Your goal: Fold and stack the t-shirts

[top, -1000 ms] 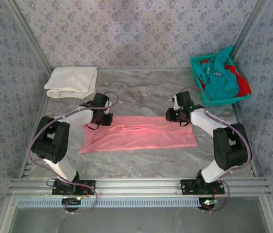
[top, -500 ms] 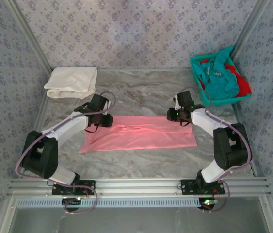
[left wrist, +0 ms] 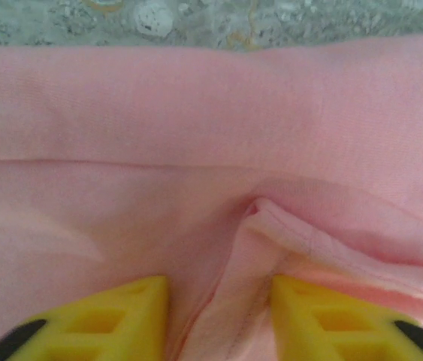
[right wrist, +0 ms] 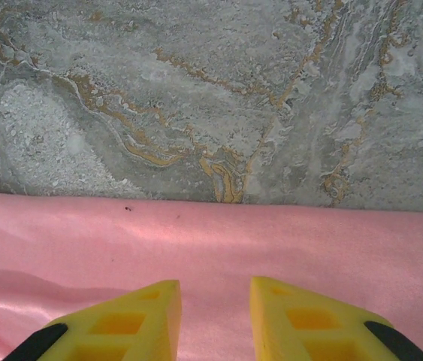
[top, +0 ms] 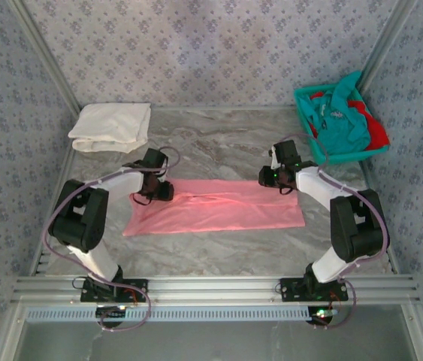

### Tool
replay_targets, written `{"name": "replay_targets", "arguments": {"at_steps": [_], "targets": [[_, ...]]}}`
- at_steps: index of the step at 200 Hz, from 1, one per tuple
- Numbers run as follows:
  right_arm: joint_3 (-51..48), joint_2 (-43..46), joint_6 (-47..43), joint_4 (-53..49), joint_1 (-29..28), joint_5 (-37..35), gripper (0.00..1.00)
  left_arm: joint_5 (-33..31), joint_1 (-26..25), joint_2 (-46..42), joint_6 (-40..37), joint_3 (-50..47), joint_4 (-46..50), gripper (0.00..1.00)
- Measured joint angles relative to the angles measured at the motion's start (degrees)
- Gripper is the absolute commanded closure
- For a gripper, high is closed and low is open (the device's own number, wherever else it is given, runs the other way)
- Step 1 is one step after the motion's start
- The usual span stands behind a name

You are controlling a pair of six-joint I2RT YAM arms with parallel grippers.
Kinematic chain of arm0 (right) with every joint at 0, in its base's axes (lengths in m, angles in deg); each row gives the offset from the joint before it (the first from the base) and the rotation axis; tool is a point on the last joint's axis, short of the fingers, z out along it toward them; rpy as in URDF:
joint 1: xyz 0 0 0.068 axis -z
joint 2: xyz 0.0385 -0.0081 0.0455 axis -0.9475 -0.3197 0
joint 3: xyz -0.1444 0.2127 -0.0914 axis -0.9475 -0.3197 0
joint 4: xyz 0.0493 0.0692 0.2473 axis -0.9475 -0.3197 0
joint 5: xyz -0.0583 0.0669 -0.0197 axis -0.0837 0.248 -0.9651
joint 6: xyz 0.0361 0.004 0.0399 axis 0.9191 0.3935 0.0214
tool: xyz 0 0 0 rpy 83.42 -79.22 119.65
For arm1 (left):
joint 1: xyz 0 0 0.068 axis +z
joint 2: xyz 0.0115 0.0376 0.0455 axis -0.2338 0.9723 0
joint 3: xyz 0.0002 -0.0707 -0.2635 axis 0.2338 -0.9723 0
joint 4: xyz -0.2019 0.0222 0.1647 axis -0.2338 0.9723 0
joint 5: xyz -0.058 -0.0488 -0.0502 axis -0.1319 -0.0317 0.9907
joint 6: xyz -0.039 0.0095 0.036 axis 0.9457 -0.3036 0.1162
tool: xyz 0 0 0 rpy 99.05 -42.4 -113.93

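Note:
The salmon pink t-shirt (top: 219, 210) lies on the table folded into a long flat strip. My left gripper (top: 160, 191) is at its far left corner. In the left wrist view that gripper (left wrist: 219, 287) is open, and its yellow fingers (left wrist: 132, 312) straddle a raised fold of the pink cloth (left wrist: 196, 113). My right gripper (top: 270, 179) is at the strip's far edge, towards the right. It stands open (right wrist: 216, 289) just over the pink cloth (right wrist: 211, 241), with nothing between its fingers. A cream-white t-shirt (top: 111, 126) lies folded at the back left.
A teal mesh basket (top: 346, 156) stands at the back right. A teal t-shirt (top: 342, 120) and a red one (top: 376, 134) spill over its rim. Patterned walls close in the marble table (top: 219, 150) on three sides. A metal rail (top: 211, 286) runs along the near edge.
My left gripper has opened and let go of the pink cloth, and it has shifted slightly nearer. Its elbow swung out and back. The right arm has not moved.

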Motion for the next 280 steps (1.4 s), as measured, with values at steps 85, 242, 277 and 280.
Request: {"name": "replay_targets", "arguments": {"at_steps": [85,242,277,280], "targets": [[0.0,-0.02,0.02,0.0,0.22,-0.24,0.68,-1.97,-0.85,-7.72,0.07,0.0,1.99,1.0],[0.02,-1.64,2.34,-0.22,1.4,-0.57,0.65,-8.22,-8.66,-17.92,2.51,-4.72,8.44,0.95],[0.02,-1.64,2.36,-0.22,1.53,-0.55,0.65,-8.13,-8.66,-16.15,1.22,-4.72,7.74,0.66],[0.02,-1.64,2.36,-0.22,1.53,-0.52,0.65,-8.17,-8.66,-15.91,1.84,-4.72,7.61,0.62]]}}
